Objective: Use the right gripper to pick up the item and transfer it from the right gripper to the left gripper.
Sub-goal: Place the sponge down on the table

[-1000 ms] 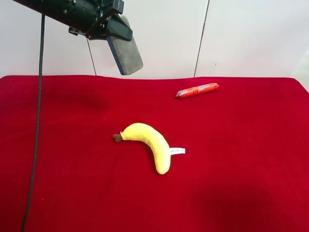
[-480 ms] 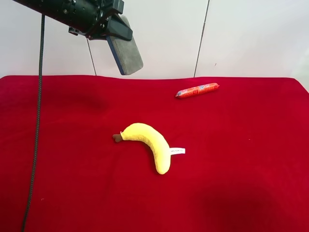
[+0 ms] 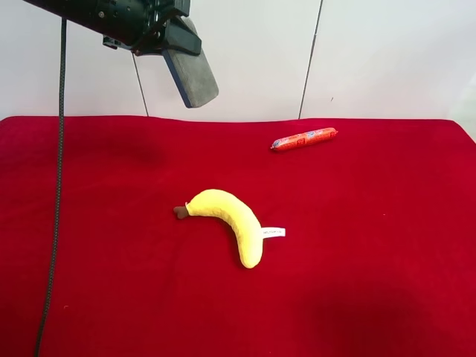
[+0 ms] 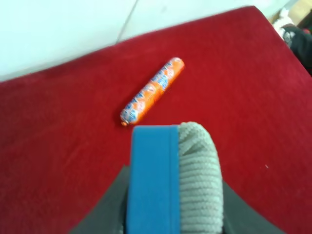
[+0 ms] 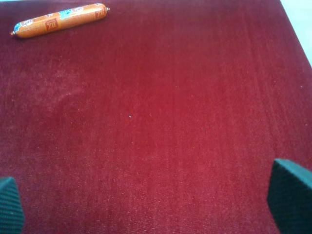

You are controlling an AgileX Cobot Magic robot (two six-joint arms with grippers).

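The item is a flat pad with a blue back and a grey ribbed face (image 4: 170, 175). It hangs in the air at the exterior high view's upper left, where it shows as a grey slab (image 3: 192, 73). The arm at that view's left is my left arm, and its gripper (image 3: 165, 31) is shut on the pad's upper end, high above the red cloth. My right gripper (image 5: 151, 204) is open and empty, with its two dark green fingertips (image 5: 290, 200) far apart high over bare red cloth. The right arm is out of the exterior high view.
A yellow plush banana (image 3: 229, 219) with a white tag lies mid-table on the red cloth (image 3: 372, 245). An orange sausage stick (image 3: 303, 139) lies toward the back right; it also shows in the right wrist view (image 5: 58, 19) and the left wrist view (image 4: 152, 91). A black cable (image 3: 56, 186) hangs at the left.
My left gripper has moved slightly with the pad in it. The banana and the sausage have not moved.
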